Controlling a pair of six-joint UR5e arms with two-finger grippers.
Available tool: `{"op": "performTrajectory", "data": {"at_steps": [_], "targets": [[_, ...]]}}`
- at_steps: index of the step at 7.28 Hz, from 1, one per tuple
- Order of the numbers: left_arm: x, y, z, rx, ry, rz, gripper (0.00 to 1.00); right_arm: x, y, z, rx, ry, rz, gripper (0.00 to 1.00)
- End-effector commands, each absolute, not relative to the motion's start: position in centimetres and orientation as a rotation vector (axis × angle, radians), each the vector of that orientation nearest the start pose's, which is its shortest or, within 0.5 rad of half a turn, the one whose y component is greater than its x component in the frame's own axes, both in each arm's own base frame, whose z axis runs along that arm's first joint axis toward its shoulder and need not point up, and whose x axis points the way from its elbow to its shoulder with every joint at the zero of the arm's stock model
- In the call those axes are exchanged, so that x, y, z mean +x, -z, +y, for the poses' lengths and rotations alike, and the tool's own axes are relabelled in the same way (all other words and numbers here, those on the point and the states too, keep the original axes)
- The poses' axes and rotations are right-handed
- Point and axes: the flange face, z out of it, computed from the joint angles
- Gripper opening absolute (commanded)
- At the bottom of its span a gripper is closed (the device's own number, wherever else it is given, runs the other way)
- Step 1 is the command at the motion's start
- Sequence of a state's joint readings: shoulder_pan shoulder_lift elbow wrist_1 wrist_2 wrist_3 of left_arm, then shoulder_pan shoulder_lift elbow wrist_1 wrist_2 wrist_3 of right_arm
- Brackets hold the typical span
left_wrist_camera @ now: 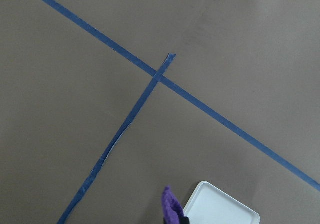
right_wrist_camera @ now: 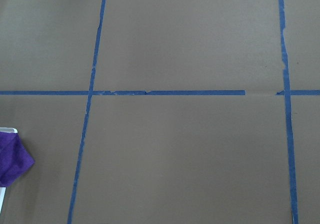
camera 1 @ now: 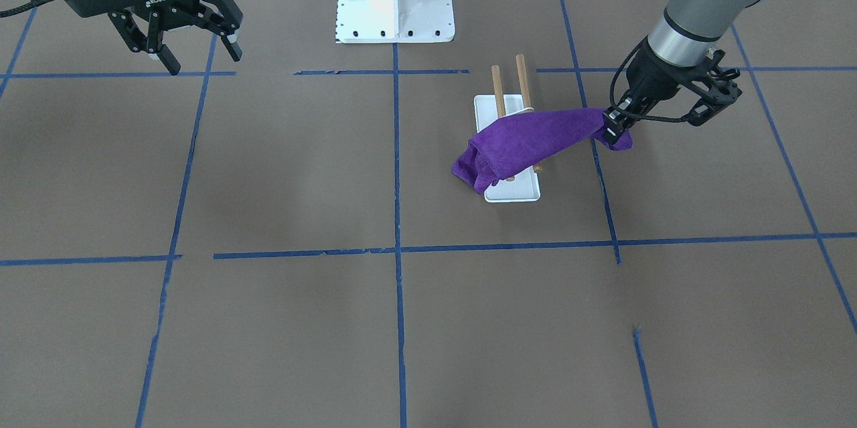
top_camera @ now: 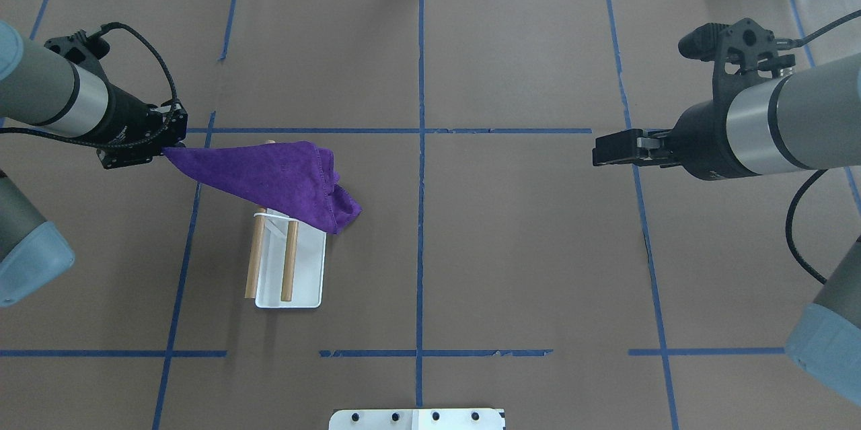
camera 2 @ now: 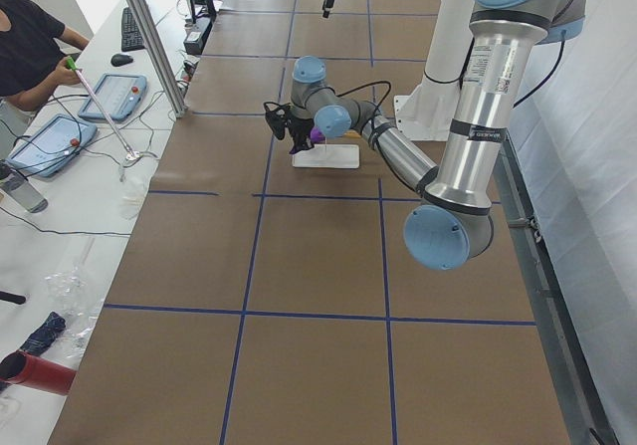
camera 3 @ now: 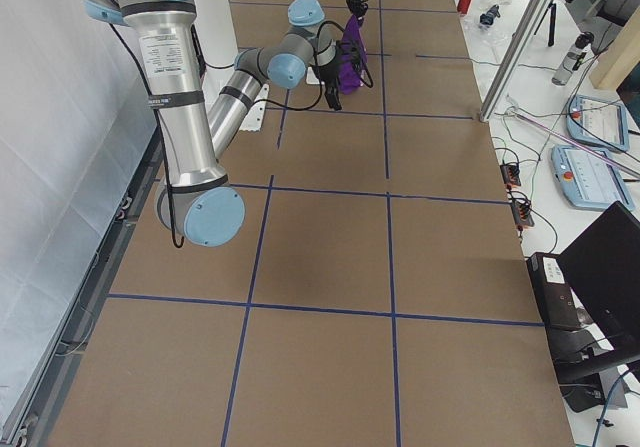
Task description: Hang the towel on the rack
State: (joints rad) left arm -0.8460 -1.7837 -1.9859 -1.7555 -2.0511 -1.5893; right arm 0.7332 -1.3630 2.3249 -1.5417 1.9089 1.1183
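purple towel (camera 1: pixel 529 140): draped across both dowels of the rack (camera 1: pixel 523 80), one end bunched low at the far side. left gripper (camera 1: pixel 612 126): clamped on the towel's other corner, just beside the rack. right gripper (camera 1: pixel 204 59): fingers spread wide, above the table (camera 1: pixel 301 167), well apart.

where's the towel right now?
Overhead view, left half: the towel is draped over the rack's end farthest from the robot, with one corner pinched in the left end effector.

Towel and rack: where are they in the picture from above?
towel (top_camera: pixel 269 174), overhead view, middle of the purple cloth.
rack (top_camera: pixel 290 262), overhead view, bare part of one wooden bar.
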Motion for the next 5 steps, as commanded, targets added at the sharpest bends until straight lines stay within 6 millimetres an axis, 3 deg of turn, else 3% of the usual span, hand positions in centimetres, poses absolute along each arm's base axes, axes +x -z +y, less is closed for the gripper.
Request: {"op": "performTrajectory", "data": {"at_steps": [1,2,5], "targets": [[30.01,-35.34,-47.15,-0.077,0.630,0.886,0.31,-26.21,-22.75,-37.28,0.288,-0.092,-0.981,1.00],[30.34,-35.51,-47.30,-0.076,0.628,0.882,0.45,-26.21,-22.75,-37.29,0.289,-0.093,-0.980,1.00],[30.18,-35.68,-47.27,-0.067,0.615,0.880,0.51,-25.62,-23.43,-37.56,0.286,-0.106,-0.967,1.00]]}}
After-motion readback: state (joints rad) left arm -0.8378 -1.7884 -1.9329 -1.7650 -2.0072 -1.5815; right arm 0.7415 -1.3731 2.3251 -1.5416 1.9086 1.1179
